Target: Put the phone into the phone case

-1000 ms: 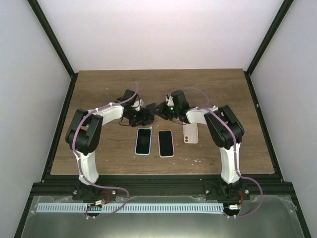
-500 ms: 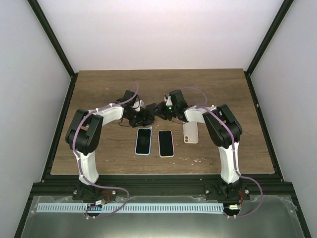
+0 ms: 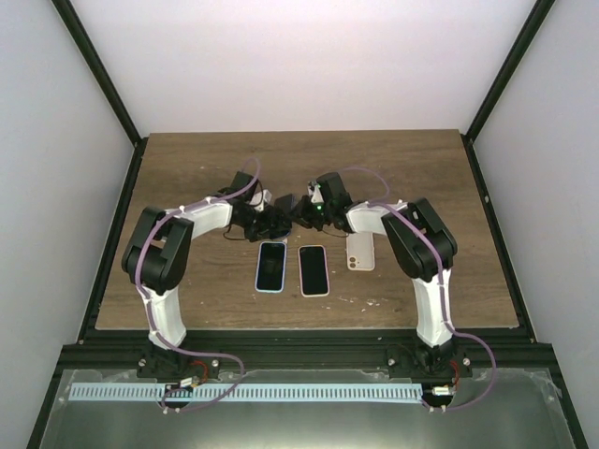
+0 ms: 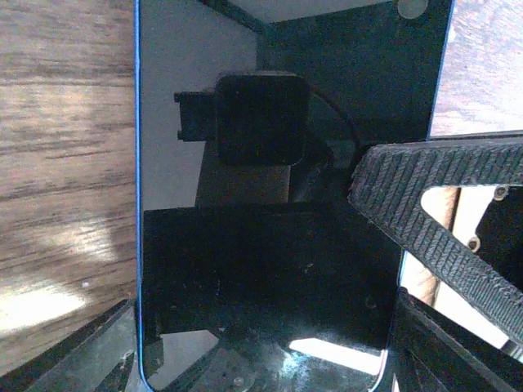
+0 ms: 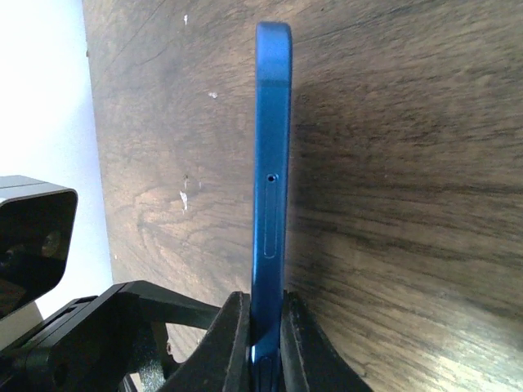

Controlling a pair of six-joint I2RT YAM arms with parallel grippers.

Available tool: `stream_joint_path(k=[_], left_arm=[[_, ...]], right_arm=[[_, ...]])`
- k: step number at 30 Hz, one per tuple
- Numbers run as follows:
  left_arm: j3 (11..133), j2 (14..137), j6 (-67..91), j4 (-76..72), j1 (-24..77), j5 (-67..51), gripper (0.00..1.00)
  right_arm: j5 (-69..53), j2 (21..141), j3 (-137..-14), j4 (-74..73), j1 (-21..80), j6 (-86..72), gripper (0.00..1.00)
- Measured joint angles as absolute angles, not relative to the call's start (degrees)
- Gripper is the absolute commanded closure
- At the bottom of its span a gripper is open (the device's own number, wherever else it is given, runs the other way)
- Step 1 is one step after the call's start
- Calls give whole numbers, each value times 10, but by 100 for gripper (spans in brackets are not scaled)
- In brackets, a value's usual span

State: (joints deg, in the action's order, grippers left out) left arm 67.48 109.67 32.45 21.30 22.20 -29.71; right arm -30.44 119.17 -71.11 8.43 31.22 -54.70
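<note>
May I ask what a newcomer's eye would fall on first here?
The blue phone stands out, pinched edge-on in the right claw over the wooden table. The left arm and right arm meet mid-table, and nearer their bases lie a blue-rimmed phone, a pink-rimmed phone and a pale case.

On the table (image 3: 187, 178), the left phone (image 3: 270, 267) lies just beside the middle phone (image 3: 314, 270); the case (image 3: 361, 250) lies right of both.

One table (image 3: 187, 178) is here. There are two robot arms: one left arm (image 3: 164, 253) and one right arm (image 3: 426, 248). Four phone-shaped things are visible: one blue phone (image 5: 270, 163), one light-blue-rimmed slab (image 3: 270, 267), one pale-rimmed slab (image 3: 314, 269) and one whitish slab (image 3: 361, 250). I cannot tell which of them is a case.
</note>
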Motion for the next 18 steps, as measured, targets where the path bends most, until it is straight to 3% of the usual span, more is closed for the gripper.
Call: stream_joint_path(k=[4, 14, 18], left_arm=[[664, 1080, 323, 216, 223, -301, 1], [654, 972, 318, 222, 226, -308, 0], [649, 930, 314, 232, 231, -309, 4]], right_arm=[[-302, 1176, -695, 90, 313, -530, 99], [-286, 1055, -635, 40, 306, -430, 99], [-283, 960, -588, -5, 284, -371, 99]])
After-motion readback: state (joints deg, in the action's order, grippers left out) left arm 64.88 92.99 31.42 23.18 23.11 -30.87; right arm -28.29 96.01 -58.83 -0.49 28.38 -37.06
